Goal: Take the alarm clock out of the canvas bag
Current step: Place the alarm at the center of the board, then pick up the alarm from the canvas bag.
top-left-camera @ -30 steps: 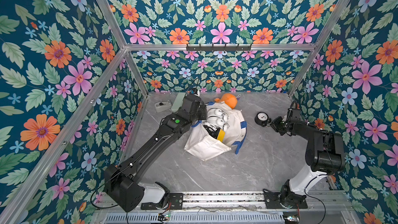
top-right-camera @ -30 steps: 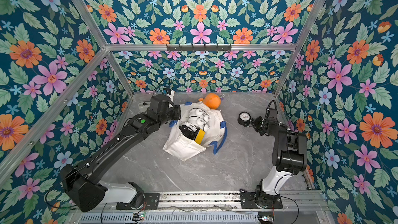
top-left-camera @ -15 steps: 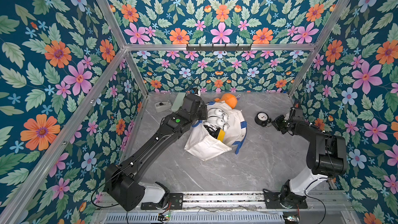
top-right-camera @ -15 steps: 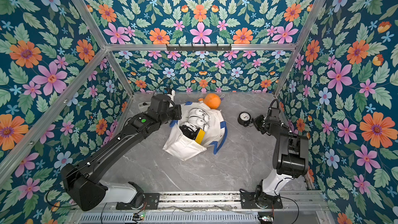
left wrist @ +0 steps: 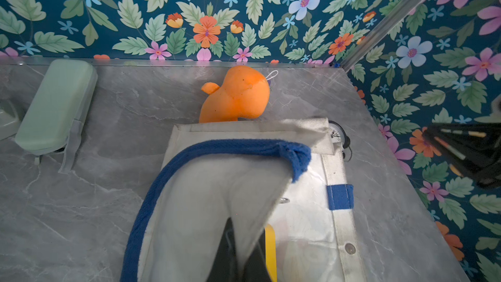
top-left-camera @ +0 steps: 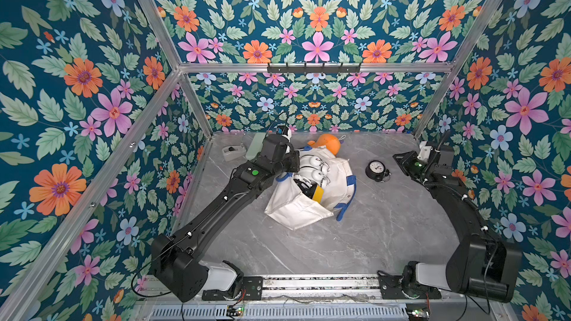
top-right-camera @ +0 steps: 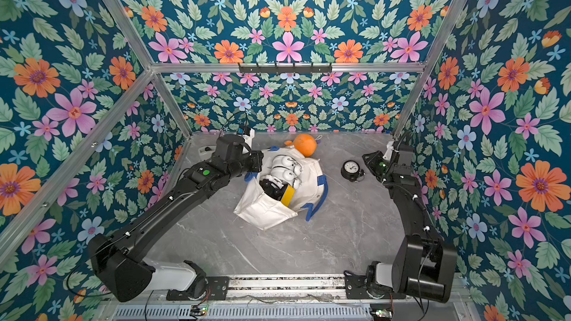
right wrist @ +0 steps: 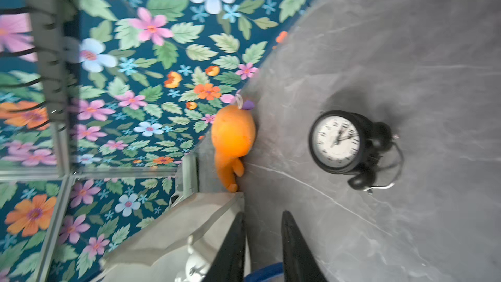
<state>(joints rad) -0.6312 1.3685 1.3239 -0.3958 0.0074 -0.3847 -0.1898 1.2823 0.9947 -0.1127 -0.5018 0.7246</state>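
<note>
The black alarm clock (top-left-camera: 376,170) (top-right-camera: 352,169) lies on the grey table, right of the canvas bag (top-left-camera: 296,211) (top-right-camera: 265,214) and outside it; the right wrist view shows its white dial (right wrist: 336,142). My right gripper (right wrist: 263,214) (top-left-camera: 397,158) hovers just right of the clock, open, with nothing between its fingers. My left gripper (left wrist: 244,229) is shut on a fold of the bag's off-white fabric beside the blue handle (left wrist: 217,145). The bag lies slumped with its mouth open.
An orange plush toy (top-left-camera: 329,143) (left wrist: 235,96) lies behind the bag by the back wall. A pale green case (left wrist: 54,104) and a white tape dispenser (top-left-camera: 231,152) sit at the back left. White items (top-left-camera: 312,168) and a yellow-edged thing (top-left-camera: 318,192) show inside the bag.
The right gripper's jaws have parted and it has drawn back a little to the right, away from the clock. The clock, the bag and the left arm have stayed put.
</note>
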